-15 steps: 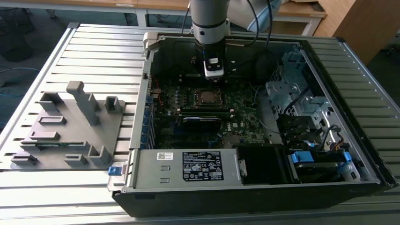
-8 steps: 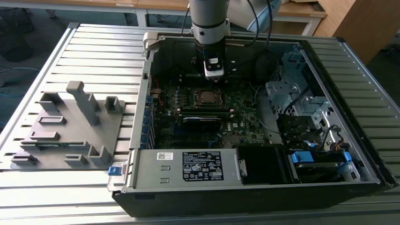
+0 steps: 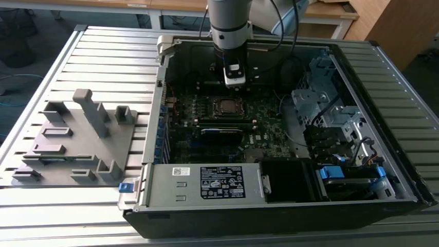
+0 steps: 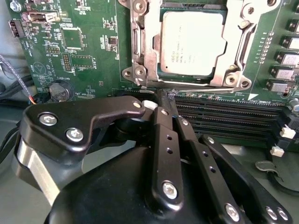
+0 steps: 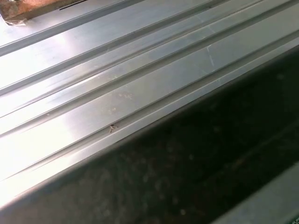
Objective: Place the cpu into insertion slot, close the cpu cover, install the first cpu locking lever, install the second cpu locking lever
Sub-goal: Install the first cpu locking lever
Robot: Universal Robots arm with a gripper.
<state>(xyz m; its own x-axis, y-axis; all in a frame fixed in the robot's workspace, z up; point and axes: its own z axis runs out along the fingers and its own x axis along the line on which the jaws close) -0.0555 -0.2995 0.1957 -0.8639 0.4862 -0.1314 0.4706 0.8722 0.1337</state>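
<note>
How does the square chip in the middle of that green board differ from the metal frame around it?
The cpu is a solid, smooth, pale square; the cpu cover is an open frame with a cut-out centre. The cpu is smaller and sits inside the cut-out; the cpu cover is larger and rings it. Both are silvery metal and lie flat.

A robotics lab or test workshop is indicated. An opened computer case (image 3: 274,221) is set on a ribbed aluminium bench (image 3: 103,56); a grey moulded fixture (image 3: 69,149) is laid beside it; a robot arm (image 3: 230,23) is hung above; wooden desks (image 3: 329,11) are seen behind.
</note>
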